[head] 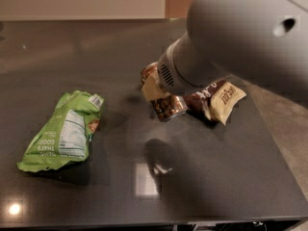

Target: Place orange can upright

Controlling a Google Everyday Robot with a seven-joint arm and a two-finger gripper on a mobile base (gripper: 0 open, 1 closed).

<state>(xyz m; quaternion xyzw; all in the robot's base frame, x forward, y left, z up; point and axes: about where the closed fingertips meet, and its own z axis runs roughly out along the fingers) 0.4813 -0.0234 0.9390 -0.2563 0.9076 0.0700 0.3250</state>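
The orange can (171,109), coppery brown with a silver end, hangs tilted above the dark table (72,52) near its middle, and its shadow lies on the surface below it. My gripper (161,96) comes down from the large grey arm at the upper right and is shut on the can. One pale finger (151,87) shows on the can's left side. The other finger is hidden behind the can and the wrist.
A brown-and-cream snack bag (222,100) lies just right of the can, partly under the arm. A green chip bag (65,131) lies at the left. The table's right edge borders a grey floor (288,124). The front edge runs along the bottom.
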